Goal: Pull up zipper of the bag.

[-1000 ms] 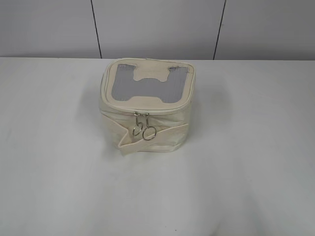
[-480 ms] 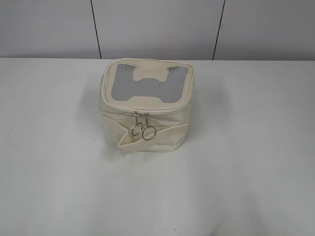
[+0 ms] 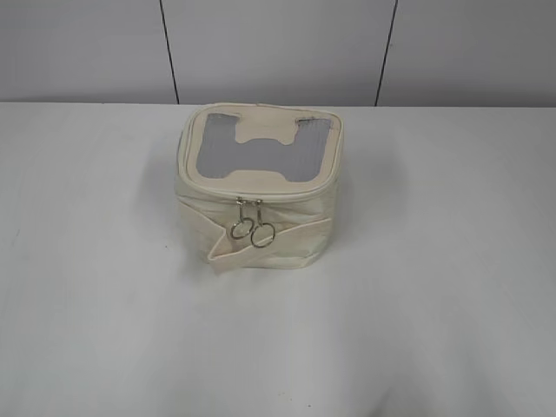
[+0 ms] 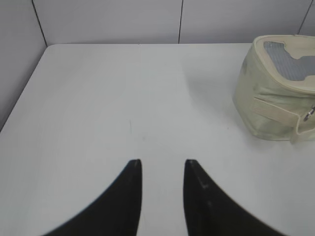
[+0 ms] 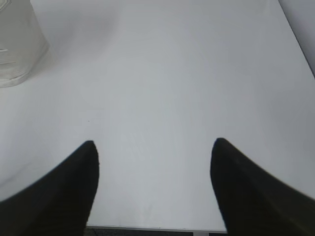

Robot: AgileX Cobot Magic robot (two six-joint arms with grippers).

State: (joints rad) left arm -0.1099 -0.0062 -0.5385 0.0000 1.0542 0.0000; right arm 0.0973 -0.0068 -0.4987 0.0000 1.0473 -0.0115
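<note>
White table [image 3: 104, 330] is holding the small boxy cream cloth bag [image 3: 257, 187] mid-way, both black claws [image 4: 161, 169] [image 5: 153, 147] waiting open w/ nothing, so pinching one silver zip ring [image 3: 263, 234] squarely is looking best.

Even, soft light fills my views; the worktop [image 3: 104, 304] looks pale and slightly washed out. The bag [image 3: 257, 187] casts faint shadows. My right wrist view shows the bag's side in soft grey toward its top left corner.

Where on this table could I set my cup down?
Nearly anywhere: the white table lies bare left, right and in front of the bag. Only the middle is taken, where its strap juts forward. Each end effector, left and right, hangs over bare tabletop.
</note>
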